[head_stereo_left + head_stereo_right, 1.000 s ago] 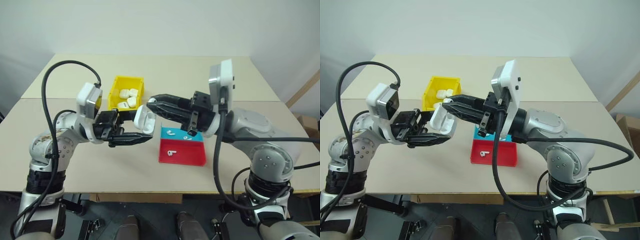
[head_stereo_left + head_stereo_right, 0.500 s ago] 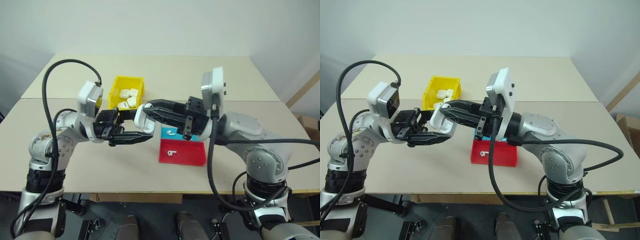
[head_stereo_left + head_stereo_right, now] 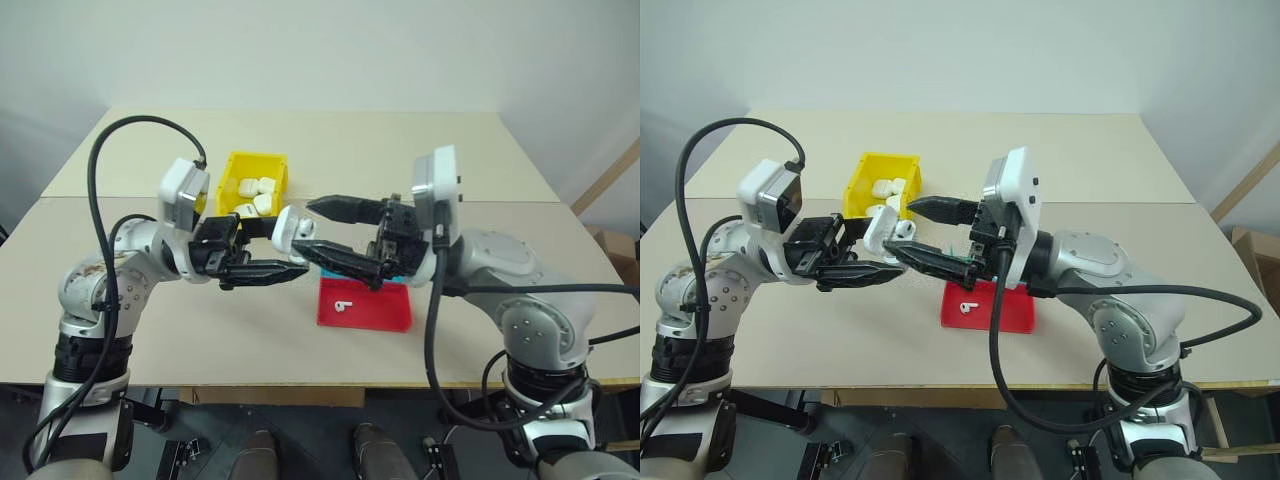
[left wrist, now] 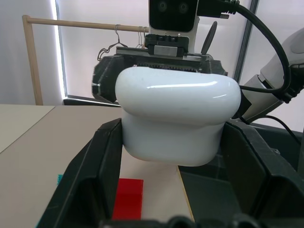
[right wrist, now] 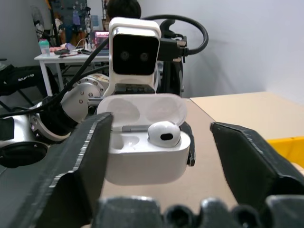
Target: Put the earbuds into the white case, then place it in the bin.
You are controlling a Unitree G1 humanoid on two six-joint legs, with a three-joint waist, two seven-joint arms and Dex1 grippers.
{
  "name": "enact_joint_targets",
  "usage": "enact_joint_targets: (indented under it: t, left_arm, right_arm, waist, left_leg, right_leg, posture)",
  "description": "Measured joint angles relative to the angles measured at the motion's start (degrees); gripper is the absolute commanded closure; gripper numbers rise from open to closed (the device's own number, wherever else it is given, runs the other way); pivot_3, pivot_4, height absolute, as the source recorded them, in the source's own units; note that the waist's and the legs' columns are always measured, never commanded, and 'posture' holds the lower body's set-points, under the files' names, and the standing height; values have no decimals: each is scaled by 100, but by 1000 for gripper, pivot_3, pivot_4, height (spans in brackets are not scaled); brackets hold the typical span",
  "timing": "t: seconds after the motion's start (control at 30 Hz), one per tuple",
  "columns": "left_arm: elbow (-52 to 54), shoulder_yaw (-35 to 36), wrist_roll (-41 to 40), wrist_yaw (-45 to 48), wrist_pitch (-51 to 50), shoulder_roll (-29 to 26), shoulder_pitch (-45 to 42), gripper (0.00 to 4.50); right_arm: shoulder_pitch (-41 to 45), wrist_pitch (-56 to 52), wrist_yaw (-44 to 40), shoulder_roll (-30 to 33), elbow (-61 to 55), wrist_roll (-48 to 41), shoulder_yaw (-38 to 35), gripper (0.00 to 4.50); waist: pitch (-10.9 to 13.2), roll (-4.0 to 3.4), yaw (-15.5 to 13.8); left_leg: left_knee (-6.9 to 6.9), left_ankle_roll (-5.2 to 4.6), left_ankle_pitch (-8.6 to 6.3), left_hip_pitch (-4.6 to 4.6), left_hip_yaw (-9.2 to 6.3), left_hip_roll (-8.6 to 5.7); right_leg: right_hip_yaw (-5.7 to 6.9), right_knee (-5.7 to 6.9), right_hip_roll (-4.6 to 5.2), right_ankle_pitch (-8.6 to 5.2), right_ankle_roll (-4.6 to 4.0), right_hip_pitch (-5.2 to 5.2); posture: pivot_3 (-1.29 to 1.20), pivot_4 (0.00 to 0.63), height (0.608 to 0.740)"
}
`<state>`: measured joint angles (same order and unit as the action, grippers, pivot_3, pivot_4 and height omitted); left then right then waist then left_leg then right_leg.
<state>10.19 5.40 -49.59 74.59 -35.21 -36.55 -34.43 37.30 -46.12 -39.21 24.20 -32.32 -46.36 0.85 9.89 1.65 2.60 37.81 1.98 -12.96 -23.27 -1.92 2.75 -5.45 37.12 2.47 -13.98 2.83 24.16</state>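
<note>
Near edge of the desk (image 3: 200, 350), lower part of the frame: bare beige surface.

Just beyond, centre of frame: flat tray, red section (image 3: 365, 305) nearest with one earbud (image 3: 344, 303) lying loose on it; blue section (image 3: 405, 272) behind it, mostly hidden under the right arm.

Mid frame, above the desk: both arms meet. Left gripper (image 3: 290, 268) comes in from the left of the frame, fingers clamped tight on the body of the white case (image 3: 286, 229), holding it off the surface. In the left wrist view the case (image 4: 176, 121) sits wedged between the two black fingers (image 4: 85, 183), rounded back toward the camera.

Right gripper (image 3: 322, 227) comes in from the right of the frame, fingers spread wide apart, one above and one below the case, holding nothing. Right wrist view: case lid (image 5: 145, 110) flipped up, one earbud (image 5: 164, 133) seated in one well, the neighbouring well looks vacant. The wide-spread fingers (image 5: 83, 161) stand clear on either side of the case.

Farther back, upper left of centre: the bin (image 3: 235, 172), yellow, on the desk, with several closed white cases (image 3: 260, 187) lying inside. It stands just behind the held case, apart from it.

Far: pale desk top, then plain wall.
</note>
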Motion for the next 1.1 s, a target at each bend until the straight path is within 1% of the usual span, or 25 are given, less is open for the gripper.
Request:
enact_joint_targets:
  t: [0.1,0.17,0.27,0.33,0.43,0.5,0.57,0.7,0.87,0.97,1.1]
  left_arm:
    - [3,7,0,-29,2,10,0,1673]
    - [4,7,0,-39,2,10,0,1673]
    - [6,28,-1,-33,2,2,6,1673]
    - [15,40,-2,-30,2,-10,19,1673]
    - [36,53,-2,-40,2,-20,58,1673]
    - [51,59,-3,-77,2,-20,87,1673]
    - [88,100,-3,-119,2,-27,152,1673]
    - [193,190,-7,-179,4,-48,266,1673]
    - [280,278,-9,-240,6,-96,387,1673]
    - [280,331,-9,-256,15,-124,404,1673]
    - [303,474,-27,-300,18,-184,477,1673]
  right_arm:
    - [4,-1,-27,45,95,-100,-32,12]
    - [72,-5,-108,211,239,-223,-167,12]
    - [425,-39,-388,841,747,-190,-360,12]
    - [740,-43,-731,1310,1212,49,-268,12]
    - [1271,119,-1421,1804,2151,790,388,606]
    - [1535,340,-1788,1879,2681,1283,860,1289]
    - [1926,629,-2175,1804,3350,1885,1464,1976]
    - [2597,1178,-2668,1414,4365,2955,2398,1976]
    - [3076,2200,-3192,743,5686,4290,3490,1976]
    - [3373,2818,-3335,333,6661,4866,3787,1976]
    - [3788,3332,-3374,-155,7753,5316,3816,1976]
  waist:
    - [0,0,0]
    - [0,0,-2]
    - [1,1,-5]
    - [1,0,-5]
    - [1,0,23]
    - [1,0,36]
    - [3,-3,66]
    - [5,-4,95]
    - [6,-6,113]
    - [8,-7,111]
    - [9,-10,137]
  left_leg:
    - [0,0,0,0,0,0]
    - [0,0,0,-1,0,0]
    - [1,0,0,0,1,-1]
    - [-2,0,0,2,1,-1]
    - [-4,-1,0,5,7,0]
    - [-6,-1,-1,4,8,0]
    - [-5,-1,0,1,9,0]
    - [-6,-1,-1,-2,8,0]
    - [-4,0,0,-1,6,0]
    - [-4,0,0,-1,6,0]
    - [-7,0,0,-1,4,1]
  right_leg:
    - [0,0,0,0,0,0]
    - [0,-1,1,0,0,-1]
    - [0,-2,1,0,0,-1]
    - [0,-4,0,-1,-1,-1]
    - [-5,-5,0,-1,-1,1]
    - [-6,-4,-1,-2,-2,4]
    - [-7,-3,-1,-1,-2,7]
    - [-5,-3,0,-1,-2,9]
    - [-3,0,1,0,-3,8]
    - [-2,0,1,0,-3,9]
    - [-2,2,1,0,-4,12]
  posture:
    - [0,150,740]
    - [0,150,740]
    - [0,150,740]
    - [0,150,740]
    - [0,150,740]
    - [0,150,740]
    - [0,150,740]
    - [0,150,740]
    - [0,150,740]
    - [0,150,740]
    - [0,150,740]
